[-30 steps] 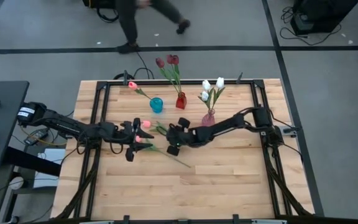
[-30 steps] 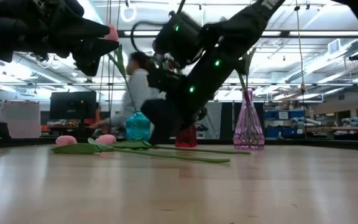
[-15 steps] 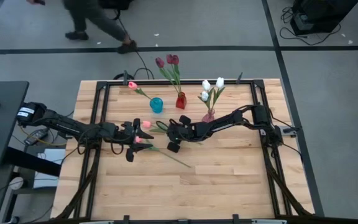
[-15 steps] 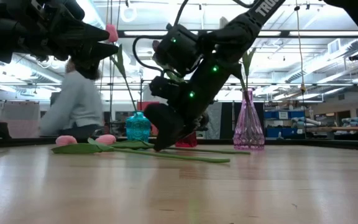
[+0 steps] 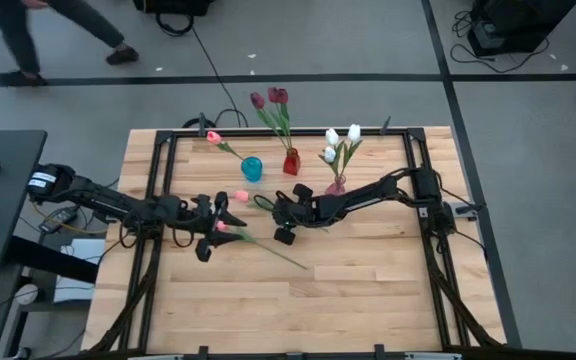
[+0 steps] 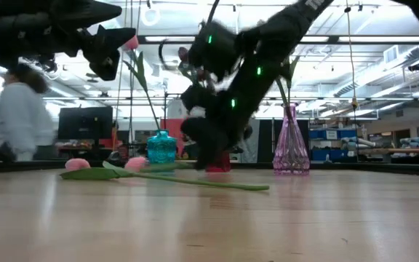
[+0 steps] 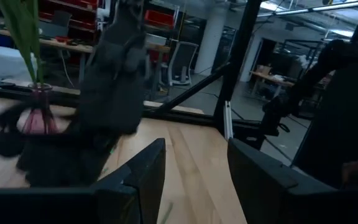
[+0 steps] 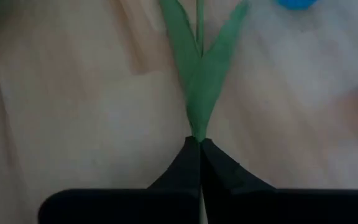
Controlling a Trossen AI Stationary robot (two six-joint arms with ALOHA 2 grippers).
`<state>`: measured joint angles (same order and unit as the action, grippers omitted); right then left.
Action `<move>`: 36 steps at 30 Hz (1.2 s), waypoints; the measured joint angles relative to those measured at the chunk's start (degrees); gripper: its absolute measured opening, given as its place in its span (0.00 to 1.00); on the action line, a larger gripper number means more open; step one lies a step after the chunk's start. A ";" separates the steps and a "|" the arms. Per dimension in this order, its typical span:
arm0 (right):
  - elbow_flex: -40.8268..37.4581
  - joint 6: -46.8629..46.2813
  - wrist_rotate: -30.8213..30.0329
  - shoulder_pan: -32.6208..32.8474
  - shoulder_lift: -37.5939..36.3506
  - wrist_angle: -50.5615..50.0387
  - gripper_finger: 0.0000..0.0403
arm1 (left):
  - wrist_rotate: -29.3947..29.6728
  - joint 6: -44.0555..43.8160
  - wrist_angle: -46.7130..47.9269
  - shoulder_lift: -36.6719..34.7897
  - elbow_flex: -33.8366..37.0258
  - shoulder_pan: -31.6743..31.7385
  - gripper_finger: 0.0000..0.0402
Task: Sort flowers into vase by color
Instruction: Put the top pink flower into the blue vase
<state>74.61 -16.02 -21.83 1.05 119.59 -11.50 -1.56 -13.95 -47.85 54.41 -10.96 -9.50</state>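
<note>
Robotics lab/open workshop: wood bench on grey floor w/ taped lines, monitors, red parts bins, office chair, person walking past.

No readable text, labels, brands or numbers anywhere in these views, except part of a white brand name on the right arm

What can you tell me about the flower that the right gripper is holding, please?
It is an artificial tulip with a thin green stem and long, pointed green leaves that look like fabric or plastic. The right gripper is shut on the stem just below where two leaves fork. In the high view the flower lies near the table's middle, in front of the blue vase. Its head is pink.
</note>
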 joint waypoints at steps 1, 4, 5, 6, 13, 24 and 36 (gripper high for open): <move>0.00 0.35 -0.60 0.28 -1.43 -0.08 0.02 | -0.02 -0.04 0.07 0.00 0.00 0.00 0.45; 0.25 0.78 -3.92 1.53 -6.44 -2.15 0.01 | -0.04 -0.21 0.20 0.00 0.00 0.00 0.45; 0.28 0.89 -5.12 2.01 -7.88 -3.14 0.01 | -0.09 -0.23 0.24 0.00 0.00 0.00 0.45; 0.28 1.18 -6.20 2.54 -9.25 -4.24 0.01 | -0.11 -0.23 0.24 0.00 0.00 0.00 0.45; 0.35 3.58 -14.61 7.19 -17.45 -3.07 0.01 | 1.38 -0.25 1.41 0.75 0.00 0.00 0.45; 0.30 13.78 -14.27 10.68 -18.44 13.74 0.02 | 9.93 1.37 -4.66 12.52 -4.42 0.00 0.45; 0.33 15.81 -7.50 11.78 -18.44 22.56 0.02 | 9.92 7.92 -11.78 21.25 -10.06 0.00 0.45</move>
<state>74.94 -0.21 -29.33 12.84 101.14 11.06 8.36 -6.03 -59.63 75.66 -21.02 -9.50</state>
